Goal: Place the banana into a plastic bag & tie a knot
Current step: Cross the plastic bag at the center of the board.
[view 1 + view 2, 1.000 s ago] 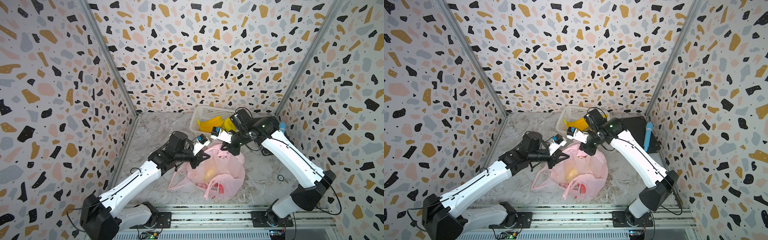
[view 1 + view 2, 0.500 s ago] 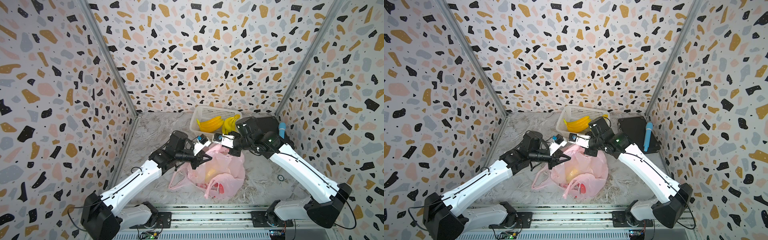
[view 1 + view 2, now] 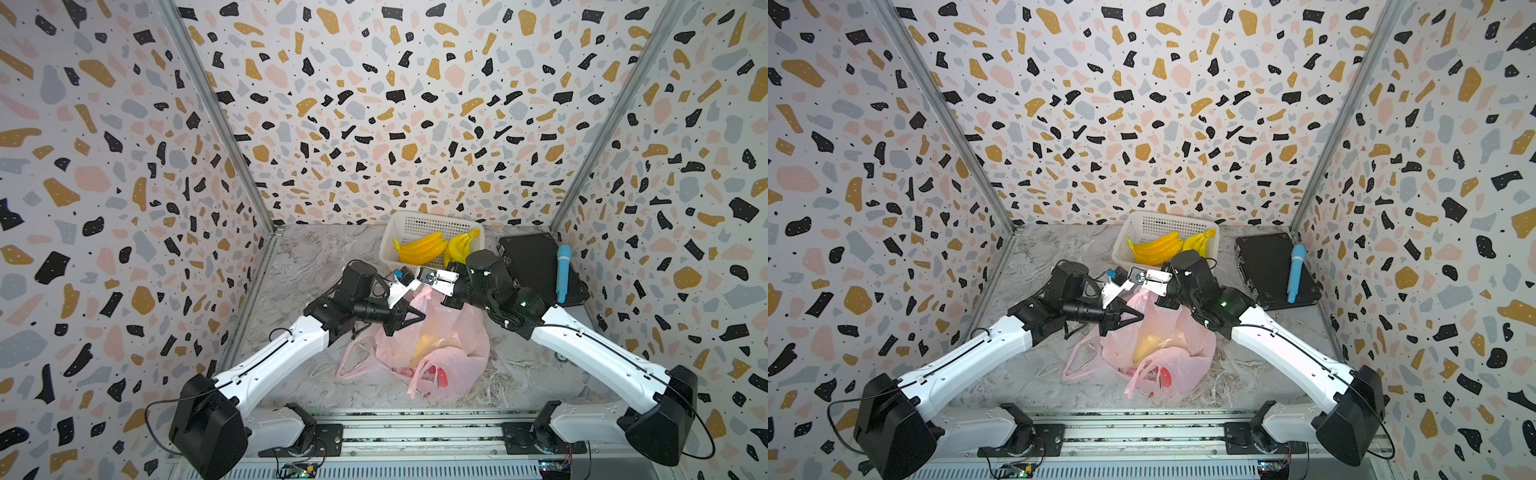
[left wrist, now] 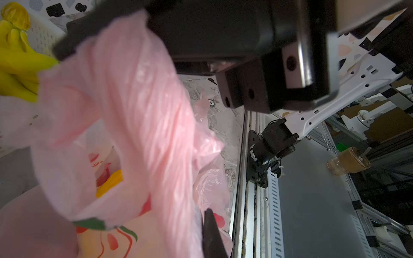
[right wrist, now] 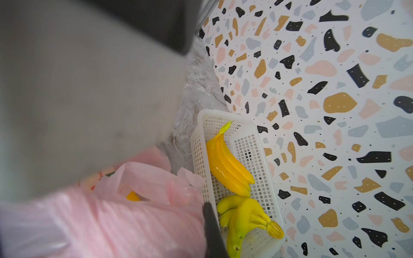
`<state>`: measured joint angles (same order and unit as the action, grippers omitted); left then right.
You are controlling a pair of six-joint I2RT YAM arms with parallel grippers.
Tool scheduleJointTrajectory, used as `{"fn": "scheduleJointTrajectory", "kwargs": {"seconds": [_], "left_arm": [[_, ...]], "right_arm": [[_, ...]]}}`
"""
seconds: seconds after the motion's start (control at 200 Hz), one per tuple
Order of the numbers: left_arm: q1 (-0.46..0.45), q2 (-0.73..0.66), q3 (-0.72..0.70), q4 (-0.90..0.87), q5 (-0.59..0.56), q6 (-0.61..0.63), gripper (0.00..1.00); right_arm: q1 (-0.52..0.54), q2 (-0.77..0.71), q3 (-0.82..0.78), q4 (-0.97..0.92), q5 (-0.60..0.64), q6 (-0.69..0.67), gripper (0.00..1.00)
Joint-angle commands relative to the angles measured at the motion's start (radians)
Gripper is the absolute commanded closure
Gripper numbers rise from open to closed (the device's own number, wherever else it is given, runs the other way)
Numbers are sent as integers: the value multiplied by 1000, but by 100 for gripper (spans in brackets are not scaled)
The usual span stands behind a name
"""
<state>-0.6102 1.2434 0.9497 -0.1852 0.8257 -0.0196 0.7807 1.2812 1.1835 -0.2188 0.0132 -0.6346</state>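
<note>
The left gripper (image 3: 411,319) and the right gripper (image 3: 445,296) are each pinching the bag (image 3: 455,349) by a handle (image 4: 156,125), facing each other across the bag's top.

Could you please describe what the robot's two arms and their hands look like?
Both the left arm and right arm have white shell links with bulky black joint housings and thin black cables alongside. A small green light glows on the right arm's black forearm joint. The left hand and right hand are black, each with a white camera bracket beside it.
</note>
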Motion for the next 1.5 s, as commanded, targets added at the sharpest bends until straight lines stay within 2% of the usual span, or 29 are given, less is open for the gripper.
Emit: {"fn": "scheduleJointTrajectory", "kwargs": {"seconds": [0.0,0.215,0.36,0.541,0.711,0.826,0.896,0.916,0.936,1.076,1.251,1.492], "left_arm": [[-16,-19,-23,51,71,-11,92],[-16,-84,-104,224,40,-102,77],[-16,-129,-147,271,-13,-134,59],[-14,-313,-192,241,-192,-168,37],[-12,-470,-220,160,-372,-181,24],[-9,-509,-191,102,-541,-221,17],[16,-495,-150,70,-598,-256,12],[26,-488,-142,67,-598,-263,9],[38,-480,-135,70,-592,-269,0],[101,-406,-108,153,-473,-271,1],[113,-350,-106,279,-361,-200,0],[153,-269,-74,399,-183,-178,14]], "right_arm": [[-8,-24,7,228,0,188,100],[-9,-64,-127,517,-191,423,100],[-9,-75,-172,605,-255,455,100],[-33,-104,-259,718,-279,489,100],[-71,-94,-303,833,-333,549,100],[-100,-78,-317,906,-385,607,100],[-114,-69,-322,937,-414,636,100],[-116,-67,-323,944,-423,643,100],[-120,-64,-324,952,-432,652,100],[-133,-47,-326,999,-499,716,100],[-136,-34,-314,982,-563,754,100],[-139,-3,-297,964,-613,832,100]]}}
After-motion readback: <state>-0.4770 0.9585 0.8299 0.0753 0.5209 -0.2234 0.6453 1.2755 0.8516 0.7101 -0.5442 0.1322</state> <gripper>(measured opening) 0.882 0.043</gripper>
